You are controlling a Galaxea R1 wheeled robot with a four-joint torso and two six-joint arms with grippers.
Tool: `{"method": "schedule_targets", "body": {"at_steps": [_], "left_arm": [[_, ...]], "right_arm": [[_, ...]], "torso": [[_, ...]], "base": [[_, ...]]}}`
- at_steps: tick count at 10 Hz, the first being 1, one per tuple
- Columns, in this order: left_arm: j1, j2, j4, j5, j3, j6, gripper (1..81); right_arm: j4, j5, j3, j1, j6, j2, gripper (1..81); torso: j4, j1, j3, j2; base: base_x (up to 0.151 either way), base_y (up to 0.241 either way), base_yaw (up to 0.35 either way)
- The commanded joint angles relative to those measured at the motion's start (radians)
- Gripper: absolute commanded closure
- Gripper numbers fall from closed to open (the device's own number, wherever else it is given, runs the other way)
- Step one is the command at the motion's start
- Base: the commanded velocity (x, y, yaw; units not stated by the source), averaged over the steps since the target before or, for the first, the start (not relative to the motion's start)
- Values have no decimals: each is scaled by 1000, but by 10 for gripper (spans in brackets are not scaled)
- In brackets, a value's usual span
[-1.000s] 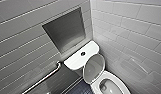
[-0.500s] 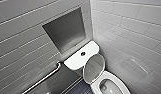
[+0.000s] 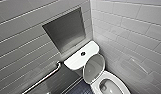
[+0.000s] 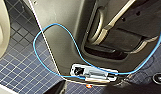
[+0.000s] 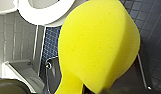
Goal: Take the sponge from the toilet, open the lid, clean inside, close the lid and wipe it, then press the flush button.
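- The lid point(image 3: 94, 67) is standing raised against the tank point(image 3: 78, 58), leaving the bowl of the toilet point(image 3: 118, 79) open.
- The right pincer point(image 5: 106, 86) is seemingly clamping the sponge point(image 5: 96, 47), which is hanging over blue floor tiles point(image 5: 151, 30) near the seat point(image 5: 46, 15).
- Cleaning inside is calling for a steady grip, descending centrally and avoiding rim and lid.

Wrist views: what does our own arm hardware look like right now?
Left wrist view: a pale grey moulded shell, a thin blue cable looping across it, a white rectangular connector block with a small orange light close by, and dark jointed parts with a pale metal bar. Right wrist view: a dark part next to the bright yellow soft sponge block.
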Motion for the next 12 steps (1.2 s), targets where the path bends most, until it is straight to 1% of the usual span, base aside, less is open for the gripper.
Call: {"method": "schedule_targets", "body": {"at_steps": [1,2,3,5,6,9,12], "left_arm": [[16,-10,4,84,-6,4,10],[16,-10,3,84,-6,2,10],[17,-10,2,83,-6,2,10],[16,-10,2,83,-6,2,10],[16,-10,1,84,-6,3,10],[16,-9,4,84,-6,2,10],[16,-7,4,84,-6,3,10]], "right_arm": [[62,-242,130,327,-11,-164,811],[88,-333,84,417,-11,-143,811],[107,-412,10,484,-11,-90,811],[120,-532,-138,578,-11,26,811],[119,-588,-183,620,-10,69,811],[121,-677,-208,768,-10,112,811],[122,-810,-249,946,1,160,811]], "torso": [[0,0,0,0],[0,0,0,0],[0,0,0,0],[0,0,0,0],[0,0,0,0],[0,0,0,0],[0,0,0,1]], "base": [[0,0,0],[0,0,0],[0,0,0],[0,0,0],[0,0,0],[0,0,0],[0,0,0]]}}
